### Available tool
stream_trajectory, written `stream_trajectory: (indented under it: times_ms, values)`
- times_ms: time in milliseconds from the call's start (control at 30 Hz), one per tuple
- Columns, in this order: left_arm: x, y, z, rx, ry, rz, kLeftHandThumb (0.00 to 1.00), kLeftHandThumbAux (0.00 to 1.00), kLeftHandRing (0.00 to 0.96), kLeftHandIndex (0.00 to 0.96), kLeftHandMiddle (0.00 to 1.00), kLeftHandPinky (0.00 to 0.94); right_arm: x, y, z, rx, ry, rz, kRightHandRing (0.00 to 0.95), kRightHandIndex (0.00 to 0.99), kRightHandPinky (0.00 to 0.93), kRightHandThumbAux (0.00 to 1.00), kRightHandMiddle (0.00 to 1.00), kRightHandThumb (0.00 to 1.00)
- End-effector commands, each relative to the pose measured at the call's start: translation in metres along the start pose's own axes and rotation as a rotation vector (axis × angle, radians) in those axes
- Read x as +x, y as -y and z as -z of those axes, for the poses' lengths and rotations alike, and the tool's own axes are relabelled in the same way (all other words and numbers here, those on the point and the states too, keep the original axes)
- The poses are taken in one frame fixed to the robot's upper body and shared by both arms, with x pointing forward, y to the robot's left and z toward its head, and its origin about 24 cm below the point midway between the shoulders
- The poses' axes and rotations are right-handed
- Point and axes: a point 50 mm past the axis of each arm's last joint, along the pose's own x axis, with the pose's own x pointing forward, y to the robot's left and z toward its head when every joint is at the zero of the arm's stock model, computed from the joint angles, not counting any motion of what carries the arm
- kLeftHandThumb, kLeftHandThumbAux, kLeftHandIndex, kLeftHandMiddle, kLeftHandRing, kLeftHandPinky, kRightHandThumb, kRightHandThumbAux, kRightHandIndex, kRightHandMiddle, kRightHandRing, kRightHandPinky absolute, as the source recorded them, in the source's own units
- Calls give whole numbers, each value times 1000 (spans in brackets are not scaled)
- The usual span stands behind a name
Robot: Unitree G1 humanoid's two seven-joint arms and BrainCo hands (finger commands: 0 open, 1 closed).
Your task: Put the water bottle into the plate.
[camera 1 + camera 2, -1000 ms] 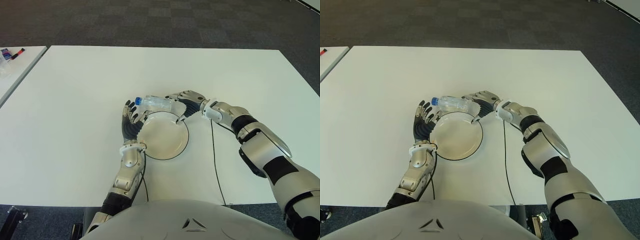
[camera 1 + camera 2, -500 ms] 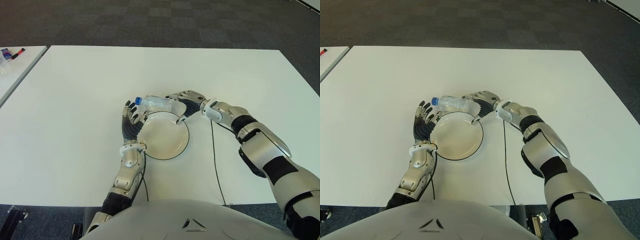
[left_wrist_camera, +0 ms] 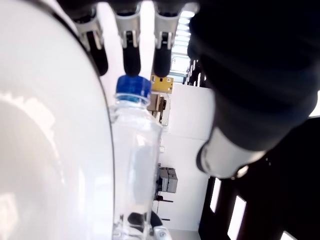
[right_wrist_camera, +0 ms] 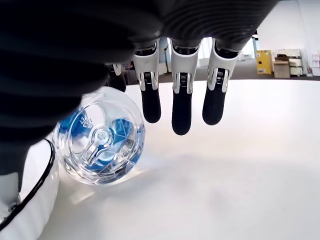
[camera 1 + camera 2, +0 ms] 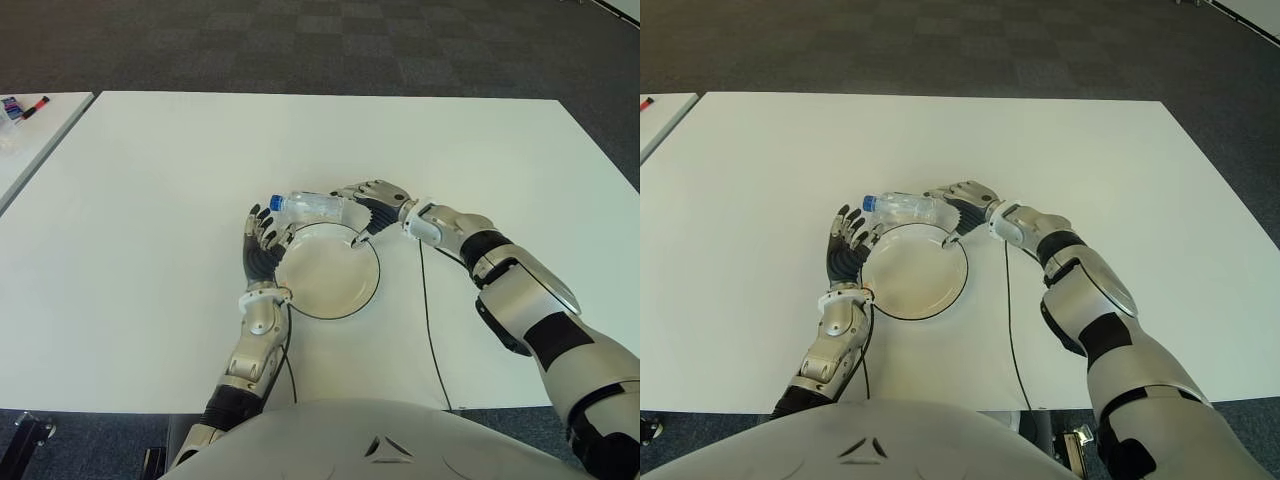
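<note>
Water bottle (image 5: 311, 205) lying beside plate (image 5: 327, 297); right hand (image 5: 372, 204) and left hand (image 5: 262, 247) open, ungrasping

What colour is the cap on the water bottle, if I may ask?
Blue; the cap shows best in the left wrist view.

The right hand (image 4: 165, 60) fills the top of the picture, big and dark. Three fingers (image 4: 181, 105) hang down from it with white backs and black tips. They are spread a little and hold nothing. Under the hand lies the water bottle (image 4: 100, 140) on its side on the white counter (image 4: 225, 185). We look at its round clear bottom, and blue shows through it. The bottle is just beside the rim of the white plate (image 4: 30, 210), which has a thin black edge. Far back stand some boxes (image 4: 280, 62).
</note>
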Motion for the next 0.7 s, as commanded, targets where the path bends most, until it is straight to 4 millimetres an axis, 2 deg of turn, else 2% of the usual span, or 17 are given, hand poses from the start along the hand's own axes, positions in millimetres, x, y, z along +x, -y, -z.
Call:
stream_trajectory:
  times_ms: [33, 200, 367, 600, 700]
  values:
    - [-1, 28, -2, -142, -35, -4, 277, 829, 155, 97, 161, 192, 1, -4, 3, -34, -37, -37, 249, 48, 298, 588, 199, 316]
    - [-1, 26, 2, -141, -39, -5, 289, 834, 161, 105, 168, 194, 3, -3, 3, -42, -55, -24, 270, 54, 387, 592, 197, 280]
    - [0, 24, 5, -127, -40, -8, 266, 841, 154, 104, 162, 183, 7, 10, 1, -11, -35, 11, 310, 54, 468, 602, 178, 263]
    - [2, 21, 8, -80, -43, -26, 243, 839, 153, 105, 158, 191, 8, 10, 1, 48, -47, 5, 329, 35, 470, 609, 147, 257]
    - [3, 20, 7, -38, -37, -40, 233, 823, 143, 103, 145, 171, 8, 11, 1, 72, -55, 0, 319, 30, 440, 612, 144, 251]
